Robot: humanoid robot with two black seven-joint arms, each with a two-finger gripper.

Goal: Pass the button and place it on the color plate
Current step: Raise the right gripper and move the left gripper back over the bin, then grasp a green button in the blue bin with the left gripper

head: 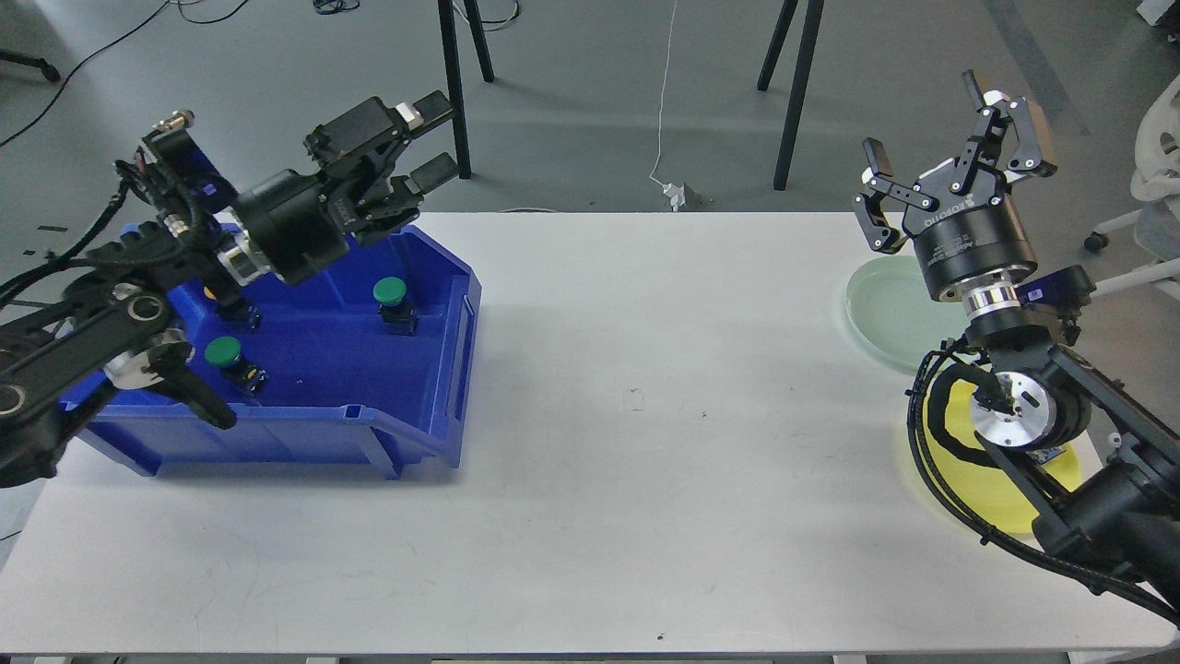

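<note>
white desk (599,443) scuffed, on grey floor (590,101); black stand legs (793,92) behind. left gripper (419,152) jaws spread, empty; right gripper (931,148) jaws spread, empty.

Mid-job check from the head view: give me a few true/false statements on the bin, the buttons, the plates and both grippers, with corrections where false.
1. The blue bin stands on the left part of the table. True.
2. The left gripper is shut on a button. False: its fingers stand apart and hold nothing.
3. At least two green buttons lie inside the bin. True.
4. A button already lies on the green plate. False: the part that shows is bare.
5. The right gripper is open and empty. True.
6. The yellow plate stands beside the bin. False: it lies at the table's right end, partly under the right arm.
</note>
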